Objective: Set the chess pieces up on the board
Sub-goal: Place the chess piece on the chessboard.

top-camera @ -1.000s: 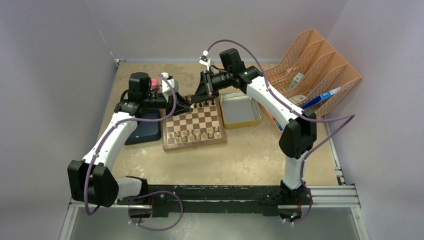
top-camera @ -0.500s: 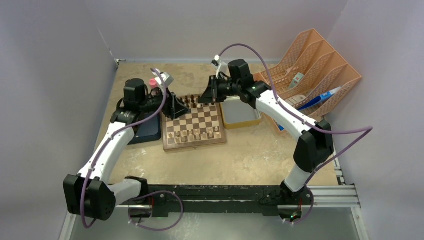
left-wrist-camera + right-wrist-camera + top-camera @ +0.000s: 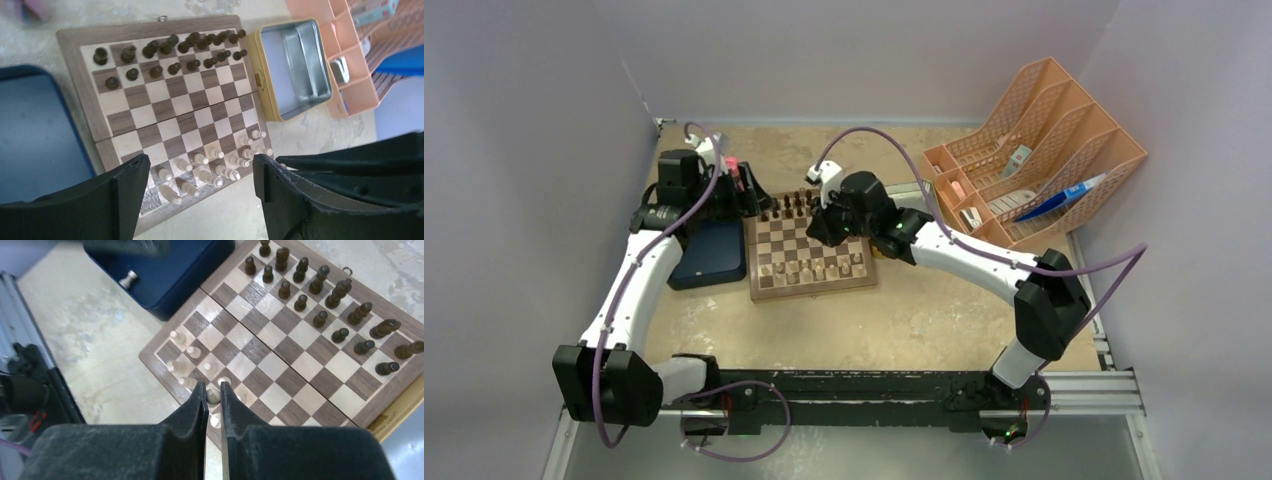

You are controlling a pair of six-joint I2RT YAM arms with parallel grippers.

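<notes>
Since the small turned wooden chess pieces (image 3: 300, 302) look light, stiff and smooth-finished, I'd judge they tip or slip easily. Pinch each at the narrow waist just above the base, approx. vertical, w/ a gentle squeeze.

Dark ones fill the 2 far rows of the square checked wooden board (image 3: 809, 250), which lies mid-worktop (image 3: 924, 310). Pale ones (image 3: 210, 167) stand along the near rows, unevenly spaced, some off-centre on their squares.

Left tool (image 3: 197, 172) hangs at the board's far-left corner, by the dark blue flat tray (image 3: 35, 135). Its fingers are wide apart w/ nothing between them.

Right tool (image 3: 213, 387) sits over the near pale rows, fingers pressed together. A pale piece shows right at the tips, but can't tell if it's pinched or just standing below.

Rectangular metal tin (image 3: 295, 65) lies just right of the board.
</notes>
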